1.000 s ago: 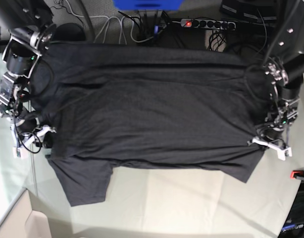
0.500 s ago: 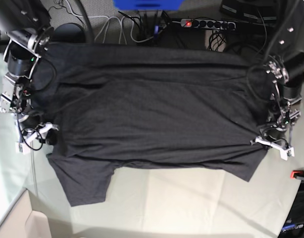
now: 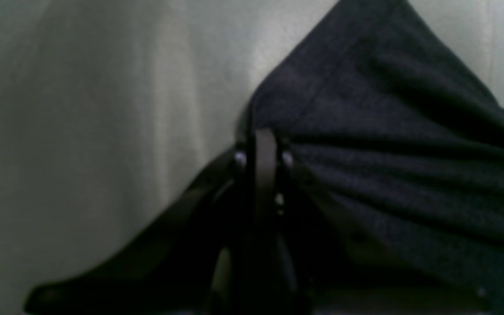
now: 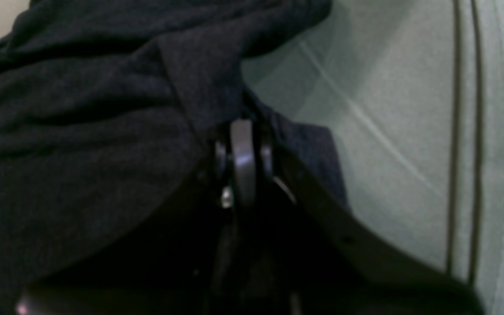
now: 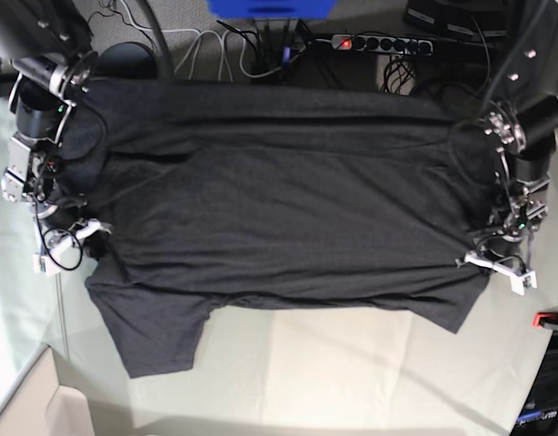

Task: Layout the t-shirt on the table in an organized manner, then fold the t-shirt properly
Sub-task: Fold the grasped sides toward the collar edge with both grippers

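One charcoal t-shirt (image 5: 279, 200) is spread plain side up across the worktop (image 5: 352, 363), stretched and creased between the left tool (image 5: 497, 263) and right tool (image 5: 74, 238), each clamped on an edge.

Over the past second the right gripper (image 5: 68, 245), at the left of the base view, has drifted slightly inward over the edge of the t-shirt (image 5: 279, 200), and its jaws, parted a moment ago, have now closed on a fold of the dark fabric, as the right wrist view shows. Near that gripper the shirt's side hem has barely moved, and the sleeve (image 5: 152, 331) below it lies practically where it was. On the opposite side the left gripper (image 5: 499, 263) has barely edged back.
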Controlling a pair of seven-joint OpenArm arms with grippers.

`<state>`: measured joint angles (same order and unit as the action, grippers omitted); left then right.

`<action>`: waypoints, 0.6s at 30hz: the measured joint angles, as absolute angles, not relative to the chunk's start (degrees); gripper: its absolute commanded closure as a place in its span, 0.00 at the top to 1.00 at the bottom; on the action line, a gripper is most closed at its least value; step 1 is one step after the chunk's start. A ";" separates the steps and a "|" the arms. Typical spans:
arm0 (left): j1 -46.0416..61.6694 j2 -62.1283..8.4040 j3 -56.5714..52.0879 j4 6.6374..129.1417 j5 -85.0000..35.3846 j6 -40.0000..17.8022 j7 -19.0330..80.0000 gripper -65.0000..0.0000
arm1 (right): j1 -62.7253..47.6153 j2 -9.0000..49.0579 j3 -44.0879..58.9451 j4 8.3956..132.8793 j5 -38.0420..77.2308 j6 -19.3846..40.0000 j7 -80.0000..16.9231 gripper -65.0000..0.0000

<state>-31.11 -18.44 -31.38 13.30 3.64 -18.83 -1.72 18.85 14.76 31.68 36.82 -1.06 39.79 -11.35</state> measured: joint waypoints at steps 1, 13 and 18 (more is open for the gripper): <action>-31.11 -18.31 -31.35 13.30 3.66 -18.83 -1.76 0.00 | 18.85 14.76 31.70 36.86 -1.06 39.79 -11.35 0.00; -31.07 -17.19 -31.53 14.70 3.64 -19.03 -1.34 0.00 | 9.82 10.70 34.04 59.31 -1.26 39.81 -12.75 0.00; -27.86 -15.42 -31.53 23.42 3.57 -19.33 -0.69 0.00 | 8.69 9.06 39.09 62.74 -1.04 39.81 -12.80 0.00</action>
